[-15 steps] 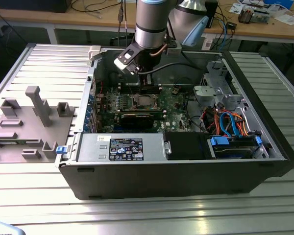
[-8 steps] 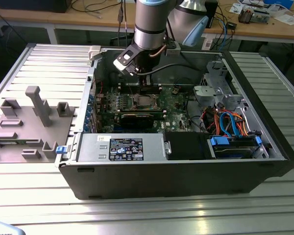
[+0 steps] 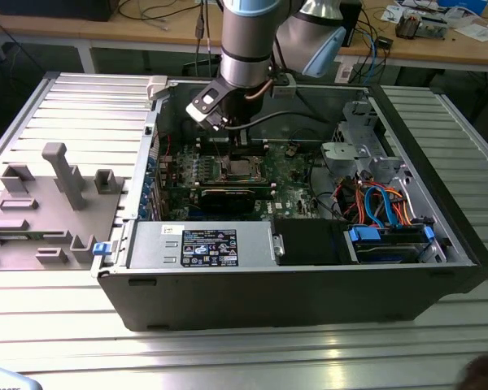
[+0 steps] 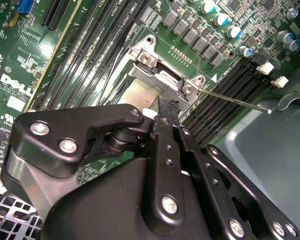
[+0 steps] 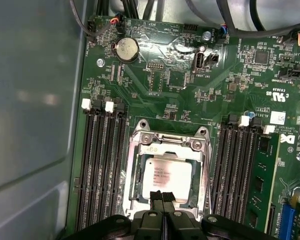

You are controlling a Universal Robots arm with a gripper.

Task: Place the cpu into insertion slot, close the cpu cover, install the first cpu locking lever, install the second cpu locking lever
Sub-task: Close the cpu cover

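Observation:
The cpu [image 5: 166, 176], a silver-grey square, sits in the insertion slot [image 5: 131, 186] on the green board. The cpu cover [image 5: 168, 142], a metal frame with a cut-out centre, appears to lie flat around it. My gripper [image 5: 162, 196] is shut, its two black fingertips pressed together over the edge of the cpu with nothing seen between them. In the second wrist view the gripper [image 4: 168, 106] sits just beside the socket's metal bracket [image 4: 162, 74], and a thin lever rod [image 4: 235, 100] juts out from that bracket across the memory slots. In the exterior view the gripper [image 3: 234, 145] hangs over the socket [image 3: 241, 168].
Long memory slots [image 5: 101, 165] run along both sides of the socket. The open computer case [image 3: 293, 284] has a drive cage and bundled cables [image 3: 382, 203] on the exterior view's right. A grey fixture block [image 3: 61, 175] stands on the table at the exterior view's left.

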